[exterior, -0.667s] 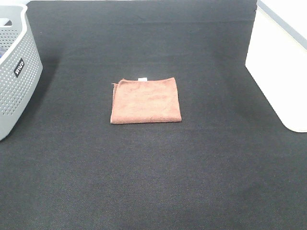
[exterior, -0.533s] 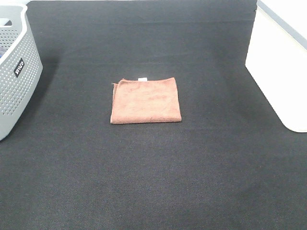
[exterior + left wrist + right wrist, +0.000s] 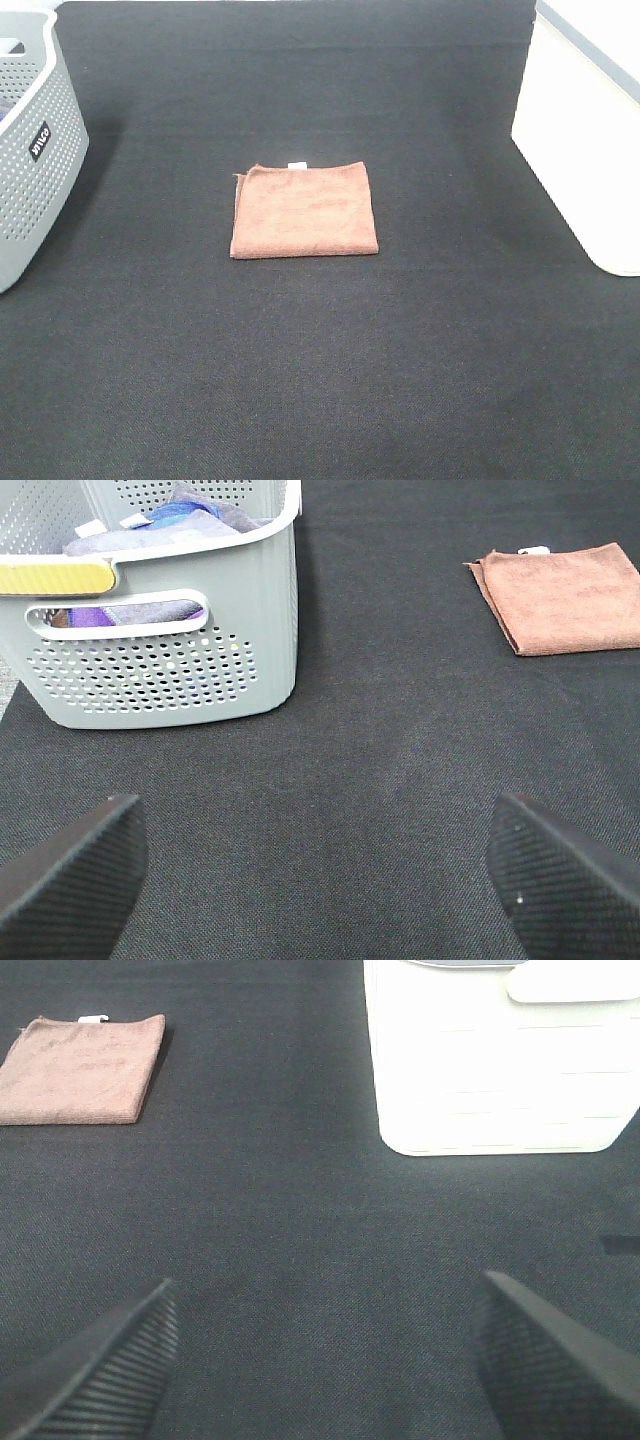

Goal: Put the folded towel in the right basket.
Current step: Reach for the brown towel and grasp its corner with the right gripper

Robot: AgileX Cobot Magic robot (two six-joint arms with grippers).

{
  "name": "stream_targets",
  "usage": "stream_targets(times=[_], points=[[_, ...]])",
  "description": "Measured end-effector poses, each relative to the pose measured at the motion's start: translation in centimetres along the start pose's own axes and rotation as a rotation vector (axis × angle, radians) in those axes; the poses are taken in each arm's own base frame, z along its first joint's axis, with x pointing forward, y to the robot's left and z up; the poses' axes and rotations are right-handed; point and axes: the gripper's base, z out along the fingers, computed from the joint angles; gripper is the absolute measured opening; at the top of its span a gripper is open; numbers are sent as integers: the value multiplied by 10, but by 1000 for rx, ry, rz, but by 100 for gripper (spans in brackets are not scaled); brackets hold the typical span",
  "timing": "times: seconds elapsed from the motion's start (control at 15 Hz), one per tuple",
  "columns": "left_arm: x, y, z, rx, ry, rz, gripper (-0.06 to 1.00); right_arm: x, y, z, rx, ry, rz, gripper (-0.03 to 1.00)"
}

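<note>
Folded towel (image 3: 304,210) flat on desk (image 3: 300,380), well apart from right basket (image 3: 585,140); left fingers (image 3: 70,880) and right fingers (image 3: 100,1370) both wide, empty.

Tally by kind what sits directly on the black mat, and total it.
Baskets: 2 (grey basket, white basket)
Towels: 1 (folded towel)
Total: 3
</note>
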Motion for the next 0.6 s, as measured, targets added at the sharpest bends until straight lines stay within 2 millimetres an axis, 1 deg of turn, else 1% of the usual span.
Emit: stream_targets(times=[0.6], points=[[0,0,0,0,0,0,87,0,0,0,0,0,0,76]])
